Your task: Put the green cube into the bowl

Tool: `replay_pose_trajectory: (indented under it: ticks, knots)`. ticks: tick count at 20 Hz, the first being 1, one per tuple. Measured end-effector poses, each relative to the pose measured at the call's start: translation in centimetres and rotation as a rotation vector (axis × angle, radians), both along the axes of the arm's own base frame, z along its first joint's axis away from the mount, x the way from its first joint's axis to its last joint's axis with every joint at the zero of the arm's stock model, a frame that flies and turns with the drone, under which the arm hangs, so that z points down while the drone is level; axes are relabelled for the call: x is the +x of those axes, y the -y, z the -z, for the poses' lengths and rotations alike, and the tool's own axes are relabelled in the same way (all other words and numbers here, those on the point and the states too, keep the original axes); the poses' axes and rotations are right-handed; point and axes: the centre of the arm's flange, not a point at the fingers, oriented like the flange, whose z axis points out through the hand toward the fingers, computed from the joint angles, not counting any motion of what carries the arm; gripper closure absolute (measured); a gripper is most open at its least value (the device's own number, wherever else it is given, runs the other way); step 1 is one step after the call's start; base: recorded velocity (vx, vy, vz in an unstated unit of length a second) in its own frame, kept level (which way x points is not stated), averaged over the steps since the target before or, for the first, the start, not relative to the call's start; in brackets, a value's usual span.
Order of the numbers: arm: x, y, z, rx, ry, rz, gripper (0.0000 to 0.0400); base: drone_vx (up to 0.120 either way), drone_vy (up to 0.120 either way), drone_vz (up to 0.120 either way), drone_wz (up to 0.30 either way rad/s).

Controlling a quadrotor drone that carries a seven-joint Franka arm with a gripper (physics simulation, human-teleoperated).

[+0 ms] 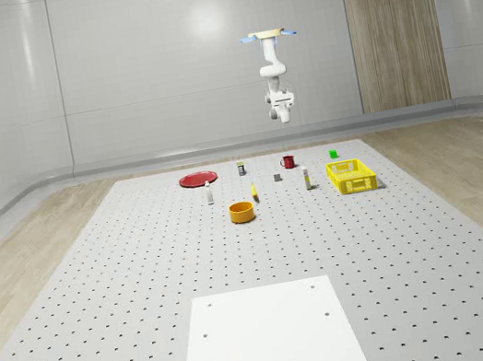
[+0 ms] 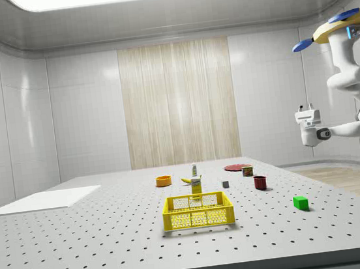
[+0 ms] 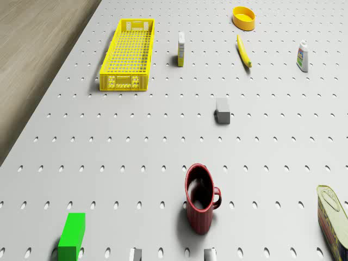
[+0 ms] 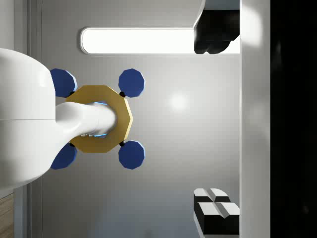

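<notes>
Here, the scene:
Green cube (image 3: pixel 72 236): resting on the desk (image 1: pixel 129 284), near the red mug (image 3: pixel 200 204), apart from it.
Bowl (image 1: pixel 242 211): orange, upright on the desk, well apart from the cube, with the banana (image 3: pixel 244 51) just beside.
Yellow basket (image 2: pixel 197 211): on the desk, between cube and bowl in the side view.
Drone (image 1: pixel 269 36): hovering high above the desk's far edge, over the mug area.
Gripper (image 2: pixel 306 109): held high in the air, pointing upward toward the drone; jaws apart, holding nothing.
</notes>
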Motion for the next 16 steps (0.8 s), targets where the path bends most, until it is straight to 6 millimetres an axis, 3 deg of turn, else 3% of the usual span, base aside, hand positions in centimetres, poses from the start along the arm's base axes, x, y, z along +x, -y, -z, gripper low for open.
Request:
replay_pose_trajectory:
  ticks: [2,9,16]
  knots:
    - [-0.3,0.0,-1.5,0.000,0.002,0.000,0.0000,0.040,0.100,0.000,0.000]
    - [-0.3,0.0,-6.1,0.000,0.007,0.000,0.0000,0.120,0.120,0.000,0.000]
    - [-0.1,0.0,-8.5,0.000,0.013,0.000,0.0000,0.120,0.120,0.000,0.000]
